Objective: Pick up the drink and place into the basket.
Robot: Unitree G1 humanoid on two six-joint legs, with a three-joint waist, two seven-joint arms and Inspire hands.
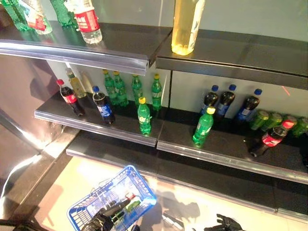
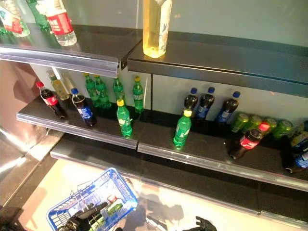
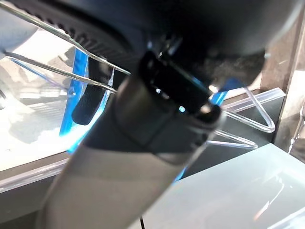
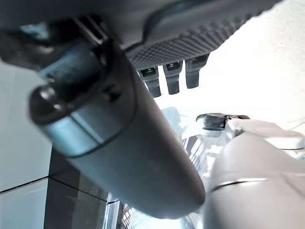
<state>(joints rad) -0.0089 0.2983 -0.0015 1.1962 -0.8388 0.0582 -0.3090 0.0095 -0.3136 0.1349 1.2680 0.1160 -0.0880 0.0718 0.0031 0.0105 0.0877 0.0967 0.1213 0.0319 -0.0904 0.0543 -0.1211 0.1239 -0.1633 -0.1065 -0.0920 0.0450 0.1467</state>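
A blue wire basket (image 1: 143,183) hangs low at the lower left, in front of the shelves. Inside it lies a green drink (image 1: 131,202) beside a red-and-white item, partly hidden by the hand. My left hand (image 1: 102,217) is over the basket. In the left wrist view its dark fingers (image 3: 89,106) curl round the basket's wire handle (image 3: 57,71). My right hand (image 1: 224,224) shows at the bottom edge, right of the basket, with straight fingers (image 4: 172,80) and nothing in it.
The middle shelf (image 1: 96,126) carries green bottles (image 1: 144,117), dark blue-capped bottles (image 1: 103,107), a red-capped cola (image 1: 269,139) and green cans (image 1: 264,120). A tall yellow bottle (image 1: 186,26) stands on the top shelf. Pale floor (image 1: 202,202) lies below the lowest shelf.
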